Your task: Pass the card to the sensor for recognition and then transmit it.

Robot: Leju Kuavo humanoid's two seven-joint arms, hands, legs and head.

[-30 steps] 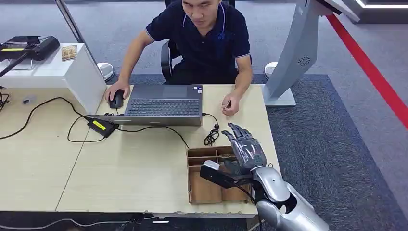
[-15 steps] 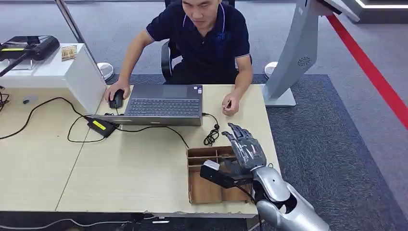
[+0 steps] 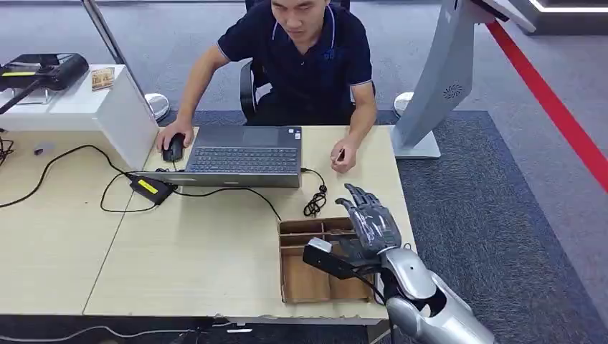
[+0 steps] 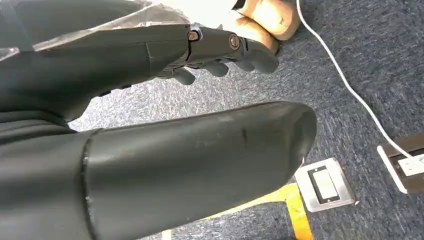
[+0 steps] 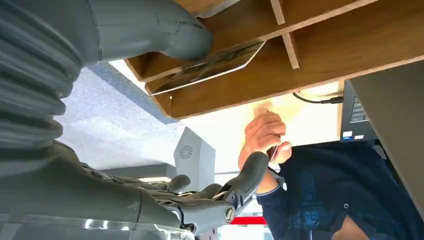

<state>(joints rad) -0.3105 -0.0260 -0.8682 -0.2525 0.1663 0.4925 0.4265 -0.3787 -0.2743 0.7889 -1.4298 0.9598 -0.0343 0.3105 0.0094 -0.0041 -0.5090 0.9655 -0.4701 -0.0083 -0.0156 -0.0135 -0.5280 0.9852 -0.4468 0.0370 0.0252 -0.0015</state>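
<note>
My right hand (image 3: 371, 222) hovers over the right side of a brown wooden divider tray (image 3: 301, 283) at the desk's near edge, with its fingers spread and nothing in it. In the right wrist view a thin glossy card (image 5: 210, 65) leans inside one tray compartment (image 5: 350, 40). The thumb (image 5: 165, 30) ends just beside the card's edge, and the fingers (image 5: 235, 192) stretch well away from it. A black sensor device (image 3: 44, 69) sits on a white box at the far left. My left hand (image 4: 215, 50) hangs over the carpet, holding nothing.
A person sits behind the desk, one hand on a mouse (image 3: 173, 148) beside an open laptop (image 3: 244, 156), the other hand (image 3: 343, 154) resting near the tray. Black cables (image 3: 314, 202) and a power brick (image 3: 150, 188) lie on the desk. A grey kiosk stand (image 3: 434, 93) rises at the right.
My right hand has shifted slightly to the right and toward the desk's near edge. The person and the things on the desk have not moved.
</note>
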